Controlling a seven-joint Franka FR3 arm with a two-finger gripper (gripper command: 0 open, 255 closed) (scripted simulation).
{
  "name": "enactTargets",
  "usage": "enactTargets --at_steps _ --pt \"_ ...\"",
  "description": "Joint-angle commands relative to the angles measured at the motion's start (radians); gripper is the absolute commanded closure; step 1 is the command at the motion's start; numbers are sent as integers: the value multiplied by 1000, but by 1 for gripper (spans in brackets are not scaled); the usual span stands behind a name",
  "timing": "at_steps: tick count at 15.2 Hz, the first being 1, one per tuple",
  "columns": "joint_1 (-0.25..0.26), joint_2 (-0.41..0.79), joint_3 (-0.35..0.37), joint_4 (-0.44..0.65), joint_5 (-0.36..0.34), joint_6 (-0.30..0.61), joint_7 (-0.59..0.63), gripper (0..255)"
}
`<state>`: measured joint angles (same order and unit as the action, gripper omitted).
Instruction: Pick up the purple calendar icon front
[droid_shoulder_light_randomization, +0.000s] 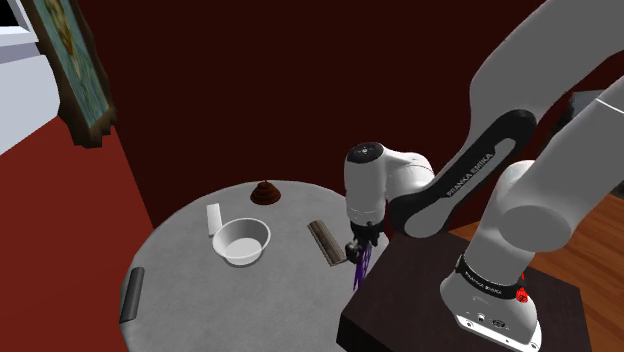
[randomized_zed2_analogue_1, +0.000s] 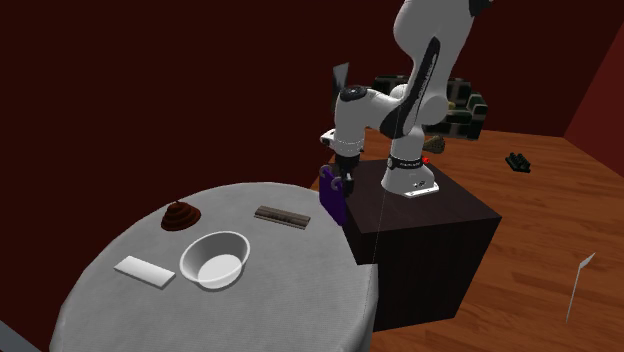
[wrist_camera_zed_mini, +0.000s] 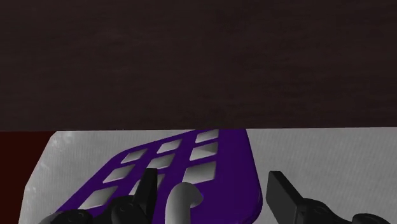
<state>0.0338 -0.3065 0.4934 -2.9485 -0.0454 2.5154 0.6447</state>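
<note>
On the shoulder view's left a framed picture (droid_shoulder_light_randomization: 72, 62) hangs on the red wall above a round grey table (droid_shoulder_light_randomization: 200, 305). A dark grey block (droid_shoulder_light_randomization: 130, 295) lies at the table's left rim. Further right a small white piece (droid_shoulder_light_randomization: 213, 218) stands just beside a white bowl (droid_shoulder_light_randomization: 243, 241), and a brown mound (droid_shoulder_light_randomization: 264, 191) sits behind them near the far rim. Right of the bowl lies a dark brown bar (droid_shoulder_light_randomization: 323, 243). Next comes the gripper (droid_shoulder_light_randomization: 361, 243), pointing down over the table's right edge, close to the dark stand (droid_shoulder_light_randomization: 400, 295). The purple calendar (droid_shoulder_light_randomization: 359, 272) hangs nearly upright beneath the gripper, right at that edge of the table. In the wrist view its grid of pale squares runs away from the hand, with a grey ring at its near end. The fingers (wrist_camera_zed_mini: 147, 188) stand on either side of that end and are open around the calendar.
</note>
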Motion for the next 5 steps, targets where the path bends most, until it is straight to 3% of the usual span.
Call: enactTargets --at_steps 1,5 --pt "20 -39 -13 8 27 -45 -22 255" --pt "38 -81 -27 13 48 -90 -43 255"
